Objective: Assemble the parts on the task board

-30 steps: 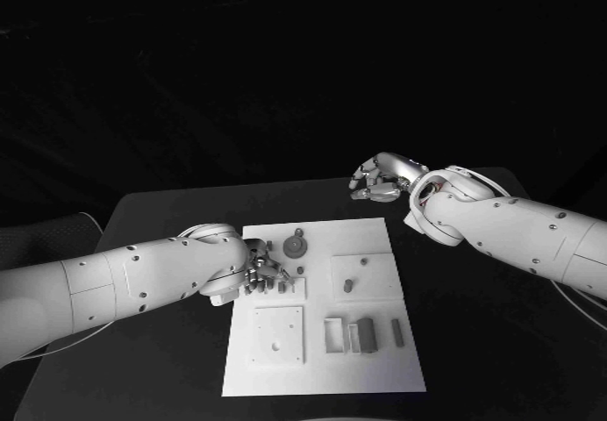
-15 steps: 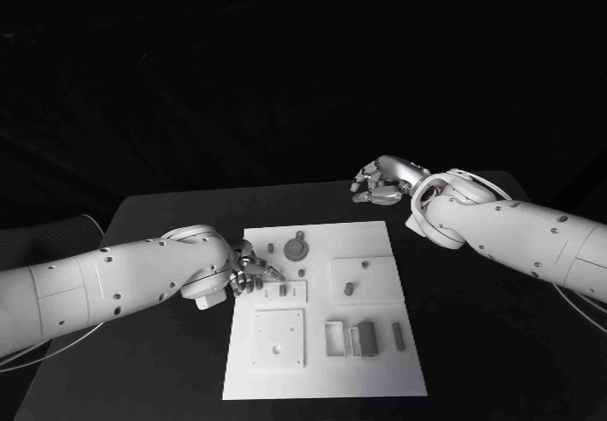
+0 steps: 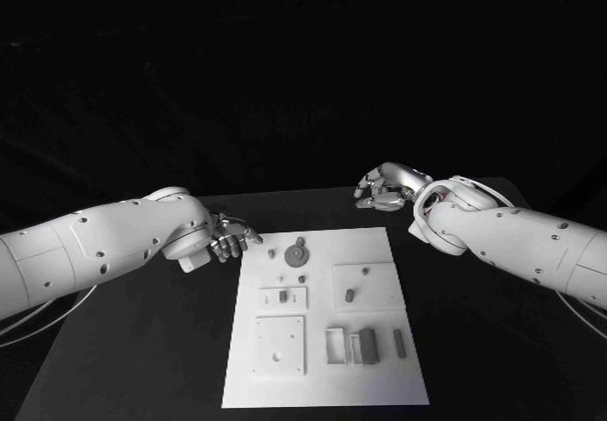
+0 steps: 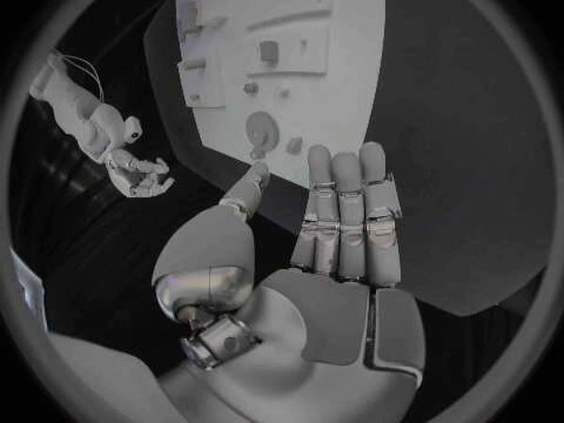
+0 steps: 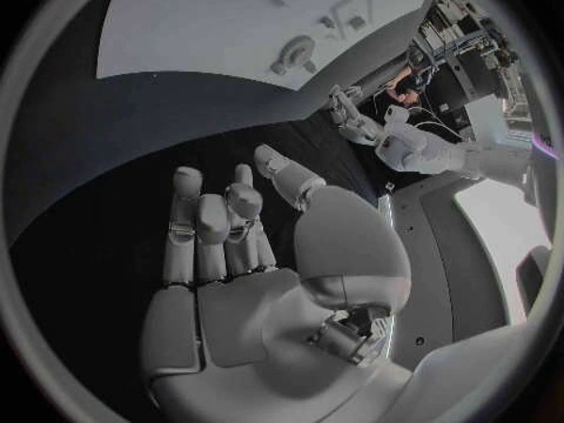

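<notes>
The left hand [image 3: 225,239] has moved off the white rectangular task board [image 3: 380,368] to the black table [image 3: 152,351] beside it, fingers spread and empty, like the right hand [image 3: 383,188]; the small grey parts [image 3: 364,343] remain unassembled, I judge.

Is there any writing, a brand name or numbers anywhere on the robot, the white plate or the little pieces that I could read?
None can be read.
Task board: plain white, no print or numbers visible.
Parts, such as the round disc: no markings that show; they are too small to tell.
Left hand and right hand: bare silver, no logo or label visible.
White arms: only small dark dots, no letters.
</notes>
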Tool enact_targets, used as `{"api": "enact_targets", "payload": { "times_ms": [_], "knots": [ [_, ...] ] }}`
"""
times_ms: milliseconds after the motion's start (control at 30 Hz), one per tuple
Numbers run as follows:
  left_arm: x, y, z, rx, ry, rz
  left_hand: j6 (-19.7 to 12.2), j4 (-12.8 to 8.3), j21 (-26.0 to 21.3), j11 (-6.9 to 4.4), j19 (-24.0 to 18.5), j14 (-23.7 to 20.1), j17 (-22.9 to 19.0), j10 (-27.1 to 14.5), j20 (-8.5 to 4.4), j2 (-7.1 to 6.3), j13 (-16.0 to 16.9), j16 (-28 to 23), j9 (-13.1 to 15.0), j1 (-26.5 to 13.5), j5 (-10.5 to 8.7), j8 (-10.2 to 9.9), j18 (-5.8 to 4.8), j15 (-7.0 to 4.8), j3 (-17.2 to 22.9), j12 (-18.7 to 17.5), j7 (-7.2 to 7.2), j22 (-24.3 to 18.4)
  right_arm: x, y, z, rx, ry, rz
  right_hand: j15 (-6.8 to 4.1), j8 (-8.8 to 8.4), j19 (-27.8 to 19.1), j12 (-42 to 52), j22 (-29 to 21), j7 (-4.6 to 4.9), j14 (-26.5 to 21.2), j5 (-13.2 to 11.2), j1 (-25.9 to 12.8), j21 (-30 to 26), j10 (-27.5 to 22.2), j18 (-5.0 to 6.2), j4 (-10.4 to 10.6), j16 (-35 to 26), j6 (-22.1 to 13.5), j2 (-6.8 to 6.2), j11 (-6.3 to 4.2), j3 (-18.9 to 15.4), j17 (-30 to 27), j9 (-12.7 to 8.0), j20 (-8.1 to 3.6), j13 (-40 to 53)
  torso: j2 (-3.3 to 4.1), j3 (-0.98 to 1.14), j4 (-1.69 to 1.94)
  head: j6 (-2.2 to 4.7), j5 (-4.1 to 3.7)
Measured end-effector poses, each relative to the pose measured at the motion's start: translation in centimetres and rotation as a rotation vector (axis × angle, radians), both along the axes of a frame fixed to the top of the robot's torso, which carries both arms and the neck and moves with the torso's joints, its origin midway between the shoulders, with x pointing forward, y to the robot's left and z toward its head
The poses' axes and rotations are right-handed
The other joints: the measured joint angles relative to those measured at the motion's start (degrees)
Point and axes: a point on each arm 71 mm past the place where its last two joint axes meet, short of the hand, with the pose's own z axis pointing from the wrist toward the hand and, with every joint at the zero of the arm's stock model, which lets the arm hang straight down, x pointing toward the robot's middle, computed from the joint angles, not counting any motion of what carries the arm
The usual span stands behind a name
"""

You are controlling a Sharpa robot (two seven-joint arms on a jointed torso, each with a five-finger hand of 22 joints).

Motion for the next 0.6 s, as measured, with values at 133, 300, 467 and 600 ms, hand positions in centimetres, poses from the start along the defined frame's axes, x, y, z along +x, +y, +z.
{"api": "enact_targets", "payload": {
  "times_ms": [133,300,467,600],
  "knots": [
    [1.0,-0.5,0.2,0.003,-0.008,0.010,-0.10,0.07,-0.40,0.30,0.00,0.00,-0.39,-0.30,0.00,-0.13,-0.09,0.00,-0.91,-0.13,0.00,-0.61,-0.25,0.00,-0.07,0.00,0.11,-0.29,-0.1,0.2,0.0,0.005,0.003,0.003,-0.14,0.00,0.00,0.00,0.00,0.00,-0.14,0.00,0.00,0.00,0.00,-0.01,0.00,0.00,-0.01,0.00,0.00,0.00,0.00,0.00,0.00,0.00,0.09,-0.01,-0.04,0.30,-0.07],
    [2.2,-1.4,-0.4,0.020,-0.007,0.015,-2.10,0.07,-1.09,1.15,-0.11,-0.68,-0.97,-1.16,0.10,-1.12,-0.26,0.00,-2.86,-1.04,0.00,-2.50,-0.91,0.68,-0.07,0.00,0.98,-0.60,-0.1,0.3,-0.1,0.010,0.007,0.004,-0.14,0.00,0.00,0.00,0.00,0.00,-0.15,0.00,0.00,0.00,0.00,-0.01,0.00,0.00,-0.01,0.00,0.00,0.00,0.00,0.00,0.00,0.00,0.16,-0.02,-0.04,0.49,-0.14],
    [2.8,-1.9,-1.4,0.027,0.003,0.019,-2.58,0.54,-1.15,1.24,-0.11,-0.72,-1.10,-1.24,0.11,-2.67,-0.26,0.00,-3.74,-2.03,-0.26,-2.70,-1.24,0.71,-0.06,0.00,1.32,-0.67,-0.1,0.5,-0.1,0.013,0.009,0.006,-0.14,0.00,0.00,0.00,0.00,-0.01,-0.15,0.00,0.00,0.00,0.00,0.00,0.00,0.00,-0.01,0.00,0.00,0.00,0.00,0.00,0.00,0.00,0.32,-0.03,-0.07,0.57,-0.21],
    [2.9,-2.3,-2.4,0.035,0.016,0.008,-2.17,0.77,-1.14,1.23,-0.11,-0.72,-1.16,-1.24,0.11,-3.19,-0.26,0.45,-4.17,-2.20,-0.26,-2.70,-1.27,0.71,0.17,0.00,0.89,-0.67,-0.1,0.5,-0.1,0.013,0.010,0.005,-0.13,0.00,0.00,0.00,0.00,-0.01,-0.15,0.00,0.00,0.00,0.00,0.00,0.00,0.00,-0.01,0.00,0.00,0.00,0.00,0.00,0.00,0.00,0.44,-0.03,-0.16,0.61,-0.27]
  ]
}}
